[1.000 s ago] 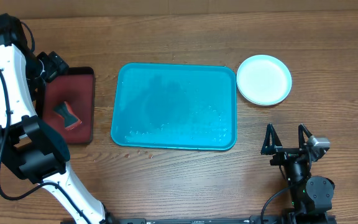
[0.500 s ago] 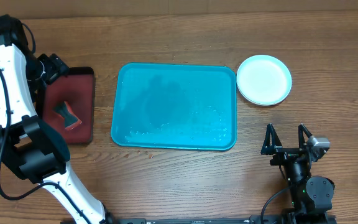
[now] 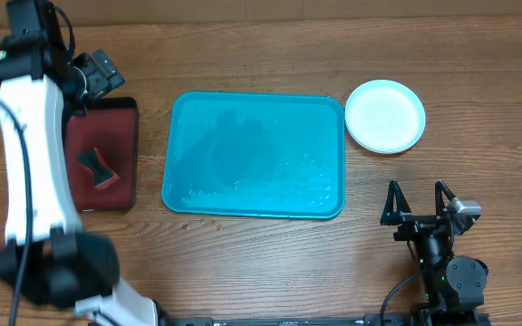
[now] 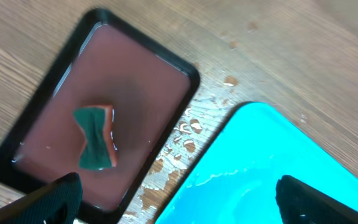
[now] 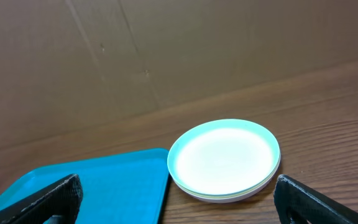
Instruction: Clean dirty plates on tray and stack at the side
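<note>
overhead: left arm (image 3: 34, 154) high above red tray (image 3: 107, 127), jaws spread; right arm (image 3: 442, 263) folded low, jaws spread.

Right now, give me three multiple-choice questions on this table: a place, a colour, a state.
1. The plate stack sits A: on the table beside the blue tray. B: in that tray. C: in an end effector.
2. The sponge top is A: yellow. B: dark green. C: white.
3. The right end effector is A: shut on a plate. B: shut on the sponge. C: open, empty.
A, wood under it; B, left wrist view shows green; C, jaws apart, nothing between.
</note>
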`<state>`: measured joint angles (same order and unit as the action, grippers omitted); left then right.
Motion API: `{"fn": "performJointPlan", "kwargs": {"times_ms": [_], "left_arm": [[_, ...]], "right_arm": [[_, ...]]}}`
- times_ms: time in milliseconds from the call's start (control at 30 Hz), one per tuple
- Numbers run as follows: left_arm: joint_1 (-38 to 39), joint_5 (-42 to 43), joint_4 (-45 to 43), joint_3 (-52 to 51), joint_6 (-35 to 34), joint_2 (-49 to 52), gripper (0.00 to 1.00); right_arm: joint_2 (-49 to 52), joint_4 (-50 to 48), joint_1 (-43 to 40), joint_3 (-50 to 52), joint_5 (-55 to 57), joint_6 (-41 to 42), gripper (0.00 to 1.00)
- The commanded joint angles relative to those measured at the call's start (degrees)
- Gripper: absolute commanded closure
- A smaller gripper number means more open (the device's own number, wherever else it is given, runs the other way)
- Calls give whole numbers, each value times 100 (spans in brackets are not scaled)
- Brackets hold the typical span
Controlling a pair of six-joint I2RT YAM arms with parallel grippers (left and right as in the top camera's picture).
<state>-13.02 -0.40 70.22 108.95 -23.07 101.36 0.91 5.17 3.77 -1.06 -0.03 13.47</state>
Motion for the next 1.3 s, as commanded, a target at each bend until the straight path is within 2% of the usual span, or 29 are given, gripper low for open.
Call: {"fn": "performJointPlan", "kwargs": {"times_ms": [0, 267, 400, 533, 633, 1033, 1267], "left_arm": [[83, -149, -140, -841, 542, -874, 0], [105, 94, -1169, -3314, 643, -2881, 0], [107, 929, -2166, -4592, 866, -4044, 0], [107, 1982, -3270, -5600, 1440, -4990, 0], [105, 2153, -3582, -6155, 1932, -5619, 0], [107, 2135, -3744, -7547, 2039, -6673, 0], [107, 2358, -4841, -8684, 2031, -7342, 0]], "right_arm": [[-35, -33, -26, 59, -4, 9, 0], [-35, -33, -26, 59, -4, 9, 0], [-35, -33, -26, 59, -4, 9, 0], [-35, -35, -26, 59, -4, 9, 0], [-35, -35, -26, 59, -4, 9, 0], [-35, -35, -26, 59, -4, 9, 0], [-35, -33, -26, 59, -4, 9, 0]]}}
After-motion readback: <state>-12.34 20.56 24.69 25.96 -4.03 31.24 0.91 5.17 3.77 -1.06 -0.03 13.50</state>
